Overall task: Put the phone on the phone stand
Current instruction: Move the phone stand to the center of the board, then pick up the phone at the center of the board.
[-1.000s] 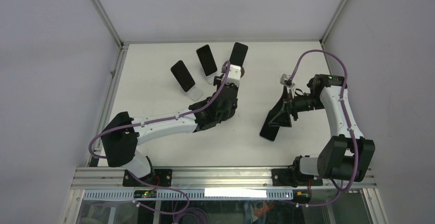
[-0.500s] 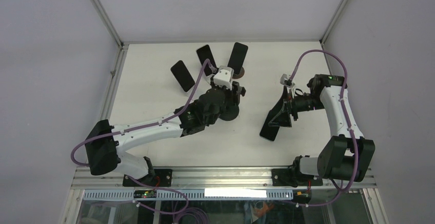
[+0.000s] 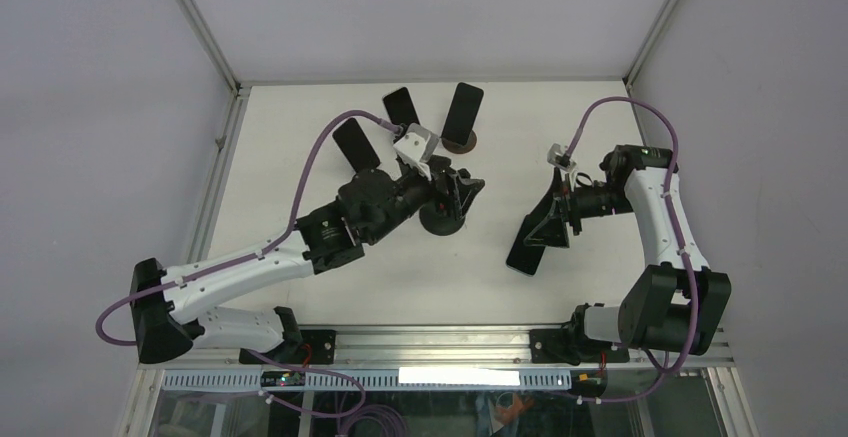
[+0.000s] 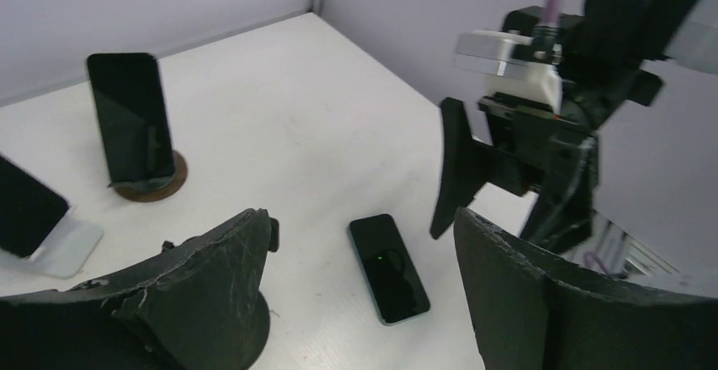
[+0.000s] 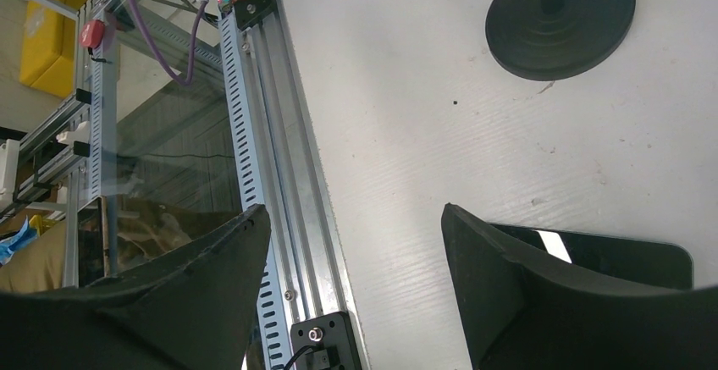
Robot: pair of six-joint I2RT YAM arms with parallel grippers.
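A dark phone point(image 3: 522, 256) lies flat on the white table, seen face up in the left wrist view point(image 4: 389, 268) and at the lower right of the right wrist view point(image 5: 614, 256). An empty black phone stand point(image 3: 441, 222) with a round base point(image 5: 559, 19) stands left of it. My left gripper point(image 3: 462, 189) hangs open above the stand, its jaws point(image 4: 362, 215) framing the phone from a distance with nothing between them. My right gripper point(image 3: 535, 232) stands open high above the phone's far end, nothing between its fingers point(image 5: 356, 211).
At the back, three phones lean on stands: one on a white stand point(image 3: 357, 145), one in the middle point(image 3: 402, 107), one on a brown round base point(image 3: 463, 112) point(image 4: 131, 120). The table's aluminium front rail point(image 5: 288, 184) lies below the right gripper.
My left gripper has opened and pulled back from the phone on the brown base, swinging nearer and over the black stand. The right arm and the flat phone have not moved.
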